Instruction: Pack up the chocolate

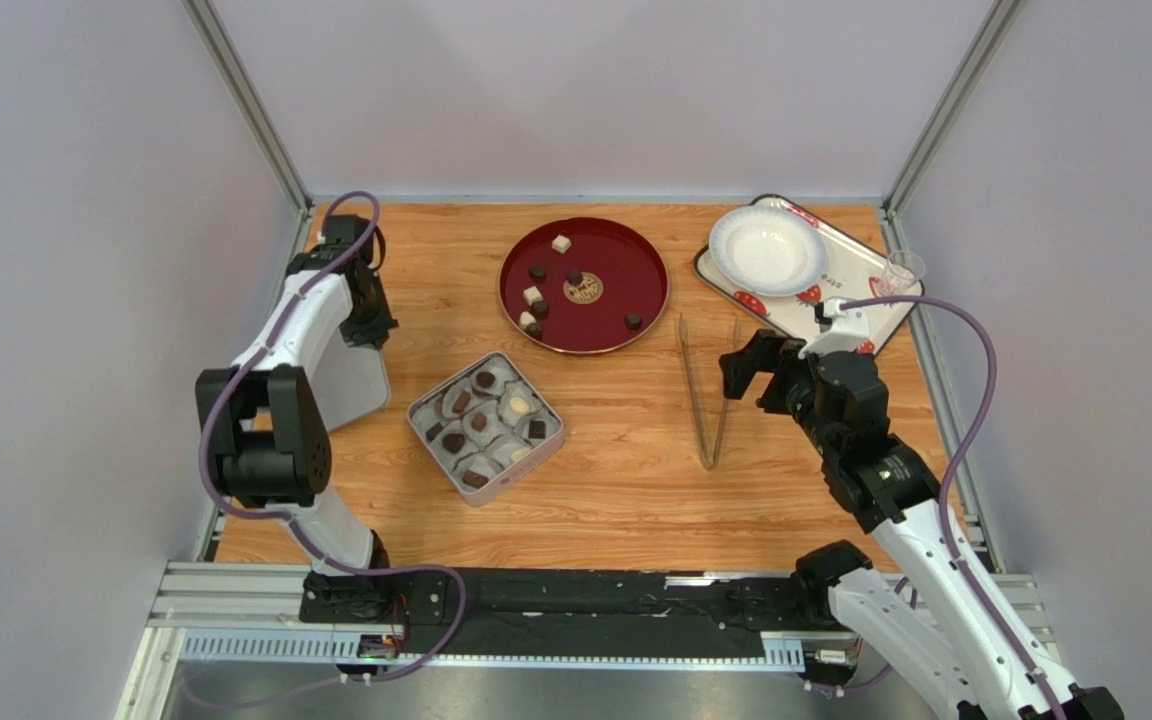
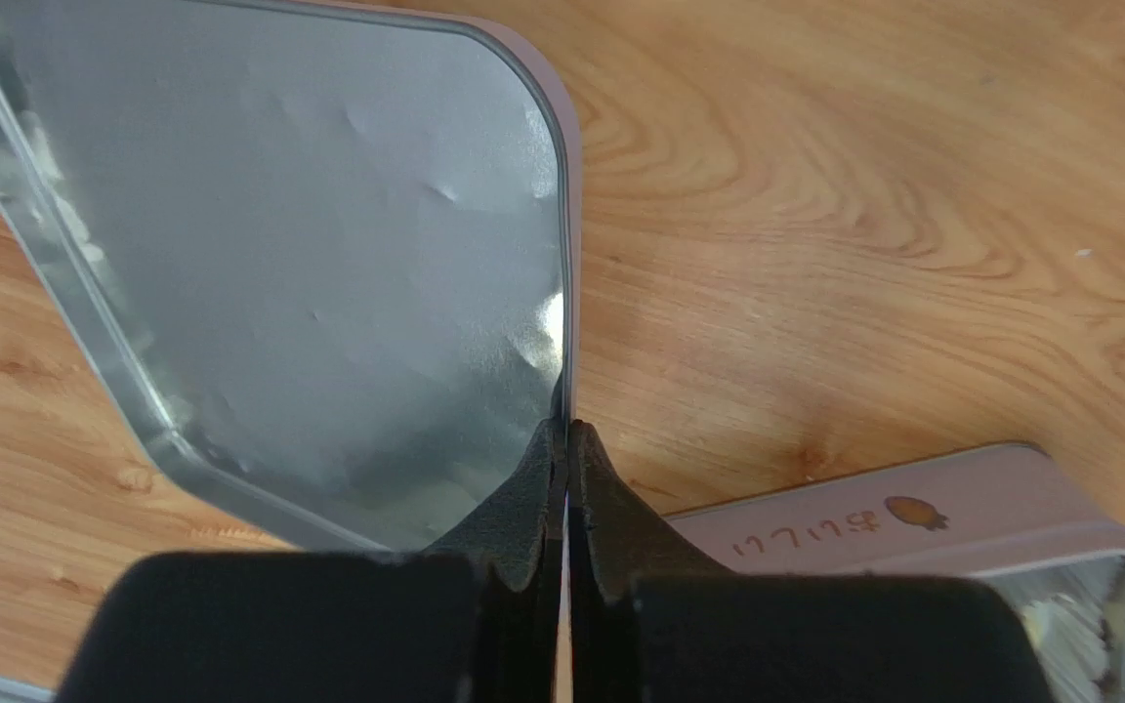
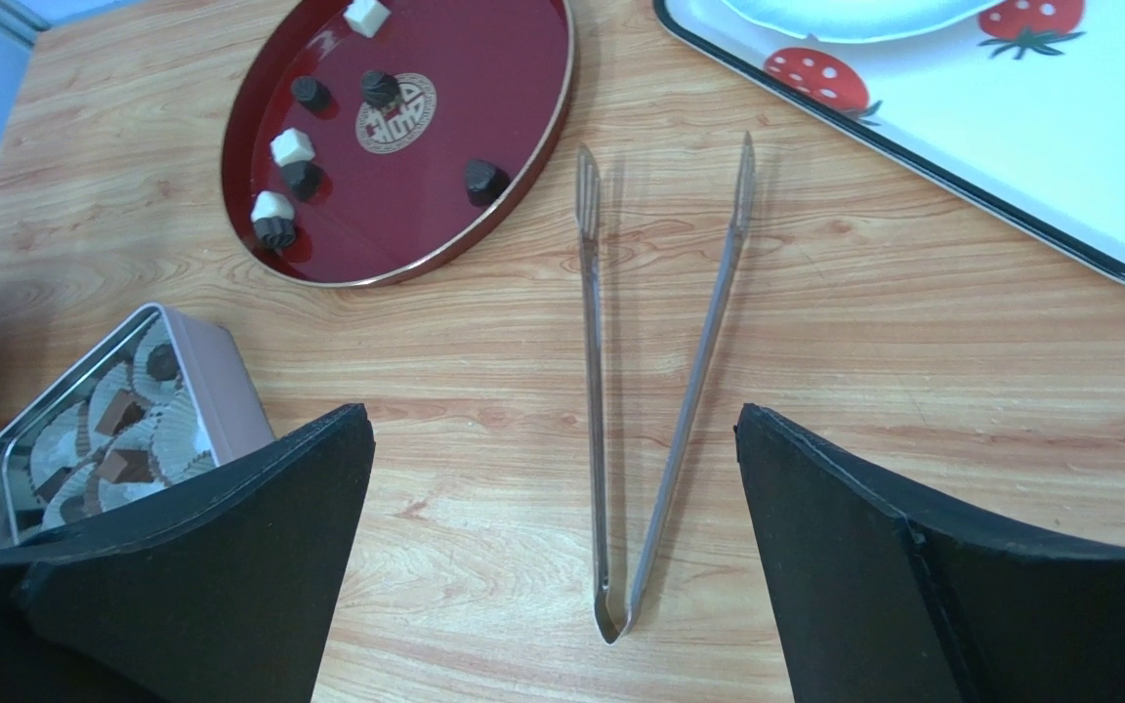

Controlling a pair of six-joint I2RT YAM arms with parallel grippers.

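Note:
Several chocolate pieces, dark brown and cream-white, lie on the red plate; the right wrist view shows them too. More pieces sit in paper cups in the open tin box. My left gripper is shut on the rim of the tin's silver lid, at the table's left edge. My right gripper is wide open and empty. It hovers by the open end of the metal tongs, to the right of the tin.
A strawberry-patterned white tray with a paper plate stands at the back right. The tongs lie on the wood between the tin and my right arm. Grey walls close the sides and back.

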